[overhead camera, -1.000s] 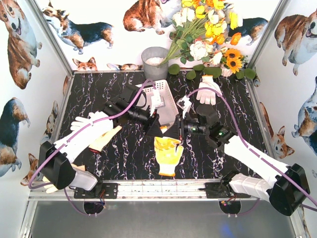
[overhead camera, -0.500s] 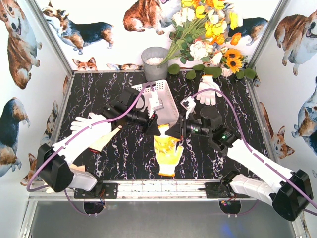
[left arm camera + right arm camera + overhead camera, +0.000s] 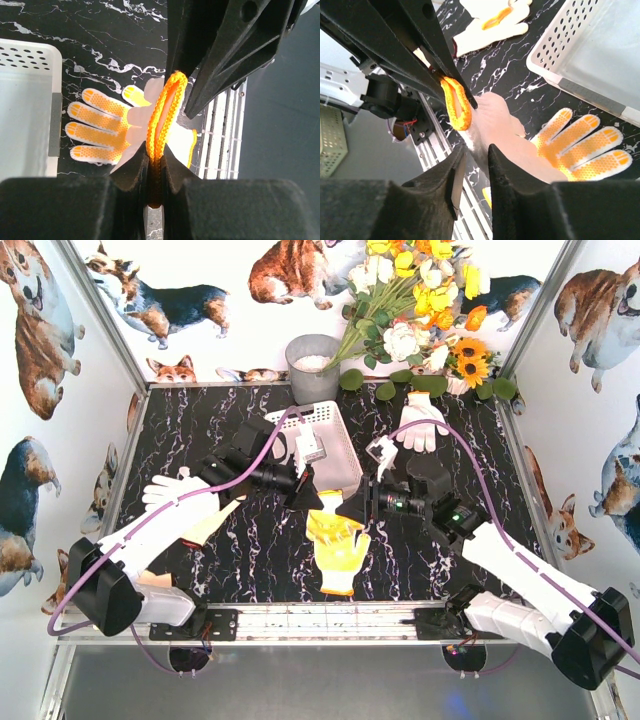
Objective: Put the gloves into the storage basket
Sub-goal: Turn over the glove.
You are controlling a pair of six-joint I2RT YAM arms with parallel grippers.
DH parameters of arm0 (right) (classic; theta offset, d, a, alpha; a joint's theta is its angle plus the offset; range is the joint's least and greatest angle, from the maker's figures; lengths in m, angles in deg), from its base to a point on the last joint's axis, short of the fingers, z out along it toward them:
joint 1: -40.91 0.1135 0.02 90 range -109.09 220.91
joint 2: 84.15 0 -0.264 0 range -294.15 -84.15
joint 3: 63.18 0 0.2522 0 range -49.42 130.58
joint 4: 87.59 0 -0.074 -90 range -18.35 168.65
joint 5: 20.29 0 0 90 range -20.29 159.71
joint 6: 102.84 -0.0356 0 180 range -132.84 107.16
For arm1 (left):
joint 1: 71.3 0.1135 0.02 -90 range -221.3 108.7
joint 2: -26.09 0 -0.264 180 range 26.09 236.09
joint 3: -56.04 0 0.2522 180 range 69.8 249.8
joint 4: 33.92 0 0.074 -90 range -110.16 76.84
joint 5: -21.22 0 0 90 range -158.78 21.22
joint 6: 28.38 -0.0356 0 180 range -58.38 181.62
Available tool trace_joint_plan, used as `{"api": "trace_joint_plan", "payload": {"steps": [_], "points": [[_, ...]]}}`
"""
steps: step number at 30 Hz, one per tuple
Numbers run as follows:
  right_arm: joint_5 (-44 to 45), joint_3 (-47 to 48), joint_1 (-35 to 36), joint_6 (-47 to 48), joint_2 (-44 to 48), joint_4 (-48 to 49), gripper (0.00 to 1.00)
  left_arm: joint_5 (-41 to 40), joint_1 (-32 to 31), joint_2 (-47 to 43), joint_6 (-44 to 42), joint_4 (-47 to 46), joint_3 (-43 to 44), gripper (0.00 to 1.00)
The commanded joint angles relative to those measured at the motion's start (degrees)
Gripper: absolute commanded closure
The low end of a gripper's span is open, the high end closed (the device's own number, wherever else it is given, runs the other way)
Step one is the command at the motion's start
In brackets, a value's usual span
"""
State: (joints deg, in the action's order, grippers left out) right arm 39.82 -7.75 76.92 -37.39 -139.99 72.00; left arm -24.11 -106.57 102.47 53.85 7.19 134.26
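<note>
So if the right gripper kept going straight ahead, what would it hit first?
Most likely the orange-dotted glove: its cuff hangs just ahead of the right gripper, pinched by the left gripper. That gripper itself comes right behind, though depth is unclear.

left claw: tips down on the far end of the yellow-palmed glove, right at the storage basket's near rim
right claw: nose to nose with the left one, over that same end
yellow-palmed glove: mid-tabletop, running from the claws toward the near edge
storage basket: white, perforated, centre of the tabletop toward the far edge
white glove: flat by the far right corner, beside the flowers
left-edge gloves: one white, one paler, partly under the left arm
grey bucket: far edge, just behind the basket
</note>
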Motion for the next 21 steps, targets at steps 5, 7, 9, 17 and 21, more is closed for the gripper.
{"api": "trace_joint_plan", "payload": {"steps": [5, 7, 9, 17, 21], "points": [[-3.46, 7.96, 0.16, 6.00, -2.78, -3.96, 0.62, 2.52, -0.05, 0.85, -1.81, 0.76, 2.75, 1.00], [-3.66, 8.40, 0.14, 5.93, -3.59, -3.14, 0.60, 2.53, -0.06, 1.11, -2.25, 1.53, 3.09, 1.00], [-3.84, 8.80, 0.12, 6.01, -4.31, -2.58, 0.59, 2.53, -0.15, 1.01, -2.67, 2.26, 3.31, 1.00], [-6.14, 10.37, 0.20, 5.10, -7.24, -0.72, 0.84, 0.99, -0.15, 0.34, -3.52, 5.58, 3.87, 0.95], [-4.42, 9.32, 0.12, 4.68, -6.48, 0.71, 1.00, -1.79, -0.15, -1.04, -2.04, 3.21, 1.97, 0.81]]}}
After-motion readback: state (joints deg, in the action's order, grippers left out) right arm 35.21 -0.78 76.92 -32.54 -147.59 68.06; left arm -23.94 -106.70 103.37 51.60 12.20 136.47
